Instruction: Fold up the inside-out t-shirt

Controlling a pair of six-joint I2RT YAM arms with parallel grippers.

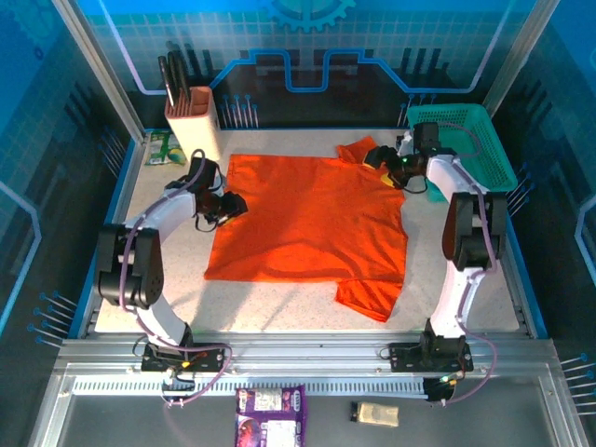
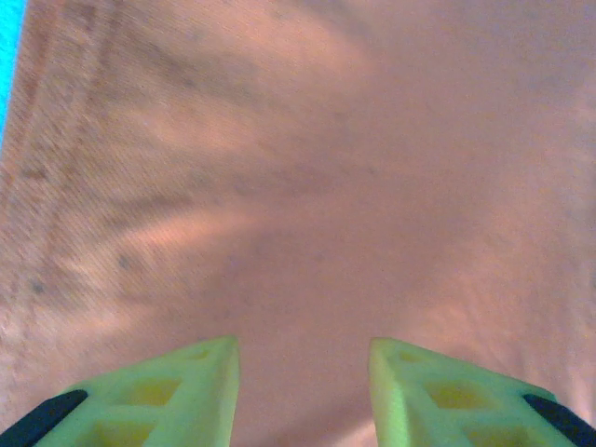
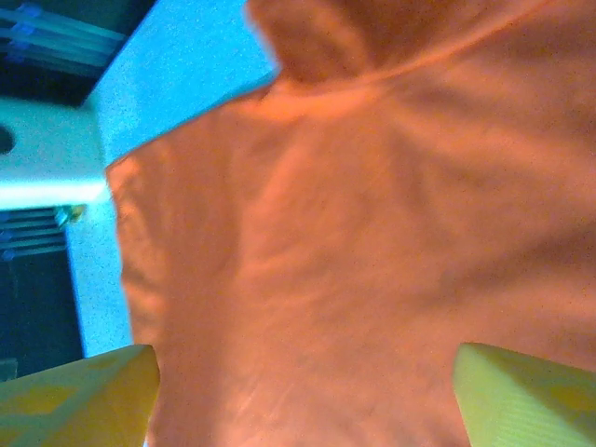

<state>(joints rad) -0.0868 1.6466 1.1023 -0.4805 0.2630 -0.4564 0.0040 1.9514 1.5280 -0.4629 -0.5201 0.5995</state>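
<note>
The bright orange t-shirt (image 1: 307, 219) lies spread flat across the middle of the table, one sleeve (image 1: 368, 298) sticking out at the near right and another bunched at the far right. My left gripper (image 1: 233, 207) hovers partly open over the shirt's left edge. In the left wrist view its green fingers (image 2: 186, 386) stand apart above the orange cloth (image 2: 326, 186), with a seam running along the left. My right gripper (image 1: 377, 158) is open over the far right corner near the bunched sleeve. Its fingers (image 3: 84, 396) spread wide over the cloth (image 3: 354, 261).
A teal mesh basket (image 1: 466, 140) stands at the far right, close behind the right arm. A beige knife block (image 1: 193, 116) and a green packet (image 1: 160, 147) sit at the far left. Purple packets (image 1: 270, 414) lie on the front ledge below the arm bases.
</note>
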